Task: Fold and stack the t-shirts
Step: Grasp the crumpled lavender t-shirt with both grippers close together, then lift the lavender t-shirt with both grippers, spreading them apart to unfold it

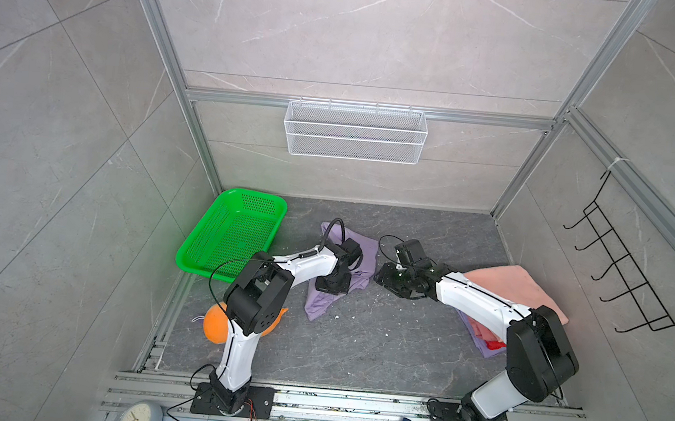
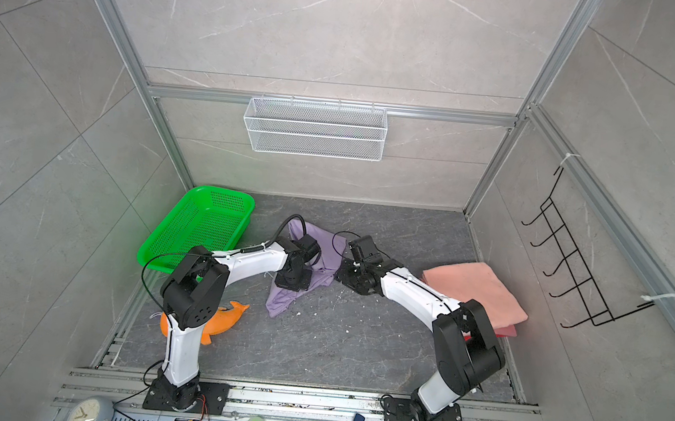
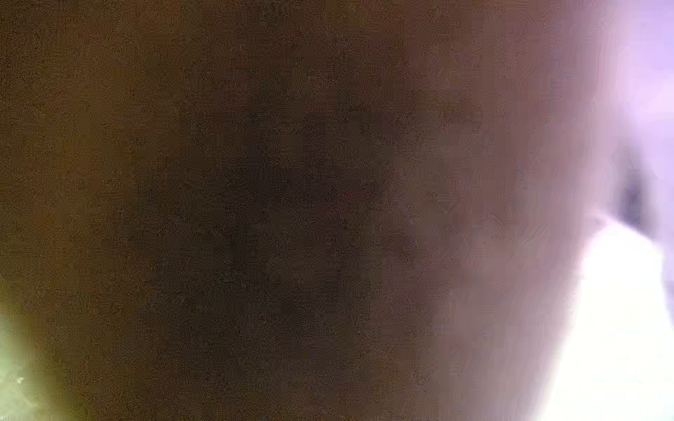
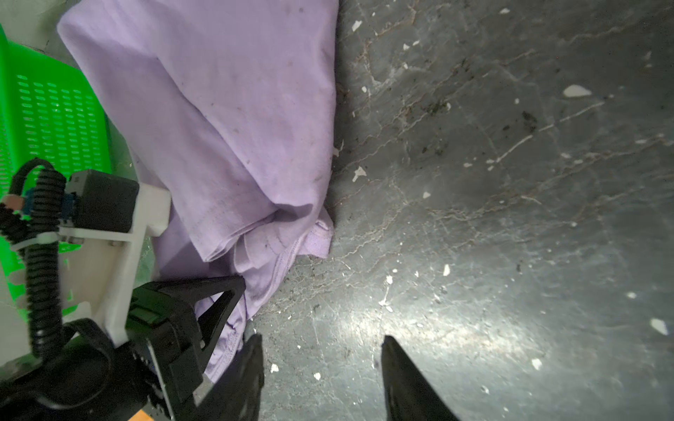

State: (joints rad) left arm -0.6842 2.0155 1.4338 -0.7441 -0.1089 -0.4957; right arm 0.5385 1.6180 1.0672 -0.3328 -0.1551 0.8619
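T-shirt (image 1: pixel 319 301), crumpled lilac cloth, mid-table on dark grey marbled tabletop (image 1: pixel 357 346), near green perforated plastic basket (image 1: pixel 233 236).
Left gripper (image 4: pixel 239 286) clamped on its hem; right gripper (image 4: pixel 321 339) jaws parted, empty, just beside it; folded salmon-pink t-shirt (image 1: pixel 504 284) tops pile at right.

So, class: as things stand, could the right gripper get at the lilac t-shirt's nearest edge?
Probably yes. The right gripper hangs open over bare table right beside the lilac t-shirt, with nothing between them. The left gripper, shut on that same edge, crowds the spot slightly.
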